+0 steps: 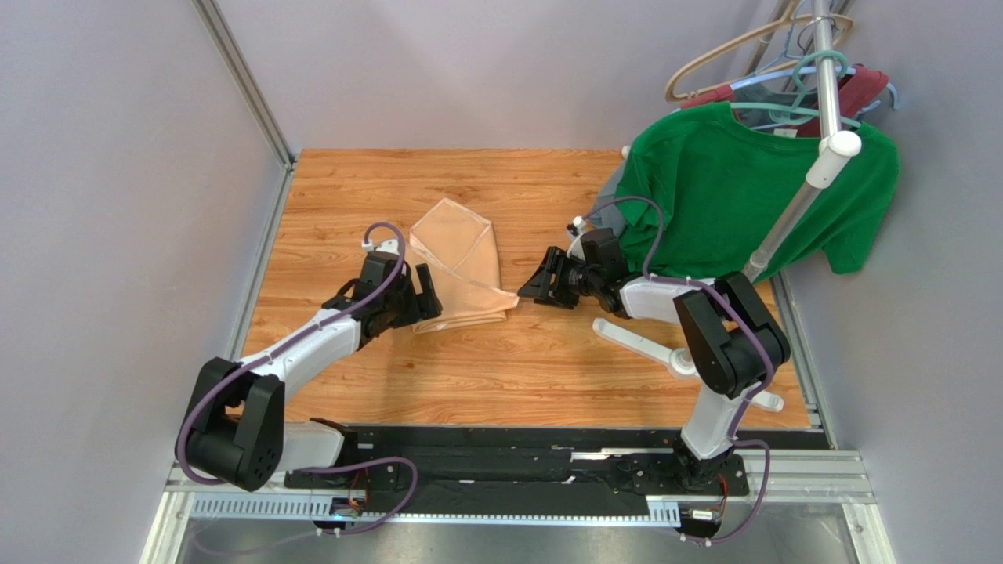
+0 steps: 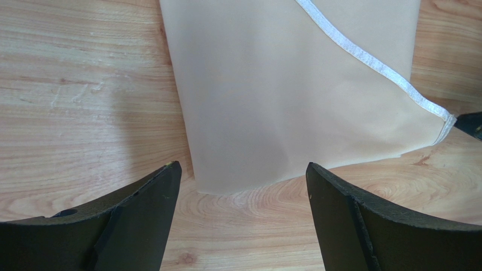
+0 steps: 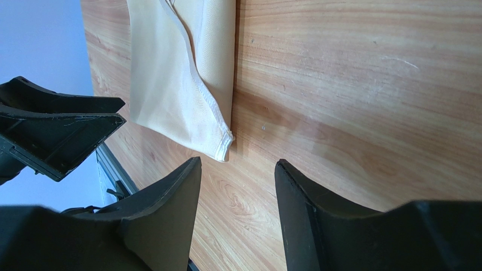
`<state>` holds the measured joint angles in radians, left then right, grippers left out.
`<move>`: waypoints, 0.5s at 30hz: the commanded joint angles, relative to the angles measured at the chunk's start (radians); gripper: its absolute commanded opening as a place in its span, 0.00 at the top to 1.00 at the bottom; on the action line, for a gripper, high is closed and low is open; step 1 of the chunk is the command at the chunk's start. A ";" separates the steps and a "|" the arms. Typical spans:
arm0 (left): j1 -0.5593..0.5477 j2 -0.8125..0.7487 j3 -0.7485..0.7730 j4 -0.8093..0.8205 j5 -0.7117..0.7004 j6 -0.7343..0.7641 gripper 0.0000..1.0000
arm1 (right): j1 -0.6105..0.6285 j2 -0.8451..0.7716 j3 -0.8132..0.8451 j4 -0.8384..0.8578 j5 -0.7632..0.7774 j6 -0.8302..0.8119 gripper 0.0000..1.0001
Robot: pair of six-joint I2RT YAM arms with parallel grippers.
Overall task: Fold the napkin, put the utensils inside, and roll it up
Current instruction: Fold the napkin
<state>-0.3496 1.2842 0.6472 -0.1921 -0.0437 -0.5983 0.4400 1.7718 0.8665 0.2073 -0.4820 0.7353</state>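
Note:
The peach-tan napkin (image 1: 459,264) lies folded flat on the wooden table, its white-hemmed corner pointing right. My left gripper (image 1: 426,302) is open and empty, low at the napkin's near-left edge; in the left wrist view the napkin (image 2: 294,96) lies just ahead of the gripper (image 2: 243,169). My right gripper (image 1: 539,286) is open and empty, just right of the napkin's corner, apart from it. In the right wrist view the napkin (image 3: 175,84) lies ahead of the gripper (image 3: 237,164), and the left gripper's fingers (image 3: 62,124) show beyond. The spoon is out of view.
A green T-shirt (image 1: 730,194) hangs on a rack at the back right, with more hangers (image 1: 754,59) above. The rack's white legs (image 1: 642,341) lie on the table under my right arm. Grey walls close the left and back sides.

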 commanded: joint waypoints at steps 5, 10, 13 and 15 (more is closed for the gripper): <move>0.012 0.046 -0.014 0.077 0.024 -0.029 0.12 | 0.025 0.086 0.077 0.072 -0.024 0.030 0.50; 0.029 0.066 -0.021 0.069 0.016 -0.041 0.20 | 0.037 0.120 0.078 0.098 -0.038 0.047 0.56; 0.034 0.053 -0.026 0.051 -0.004 -0.047 0.23 | 0.046 0.126 0.078 0.103 -0.043 0.050 0.63; 0.040 0.044 -0.030 0.045 -0.008 -0.049 0.24 | 0.049 0.127 0.078 0.107 -0.044 0.053 0.70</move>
<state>-0.3214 1.3487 0.6254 -0.1539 -0.0341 -0.6277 0.4770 1.8931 0.9157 0.2546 -0.5072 0.7715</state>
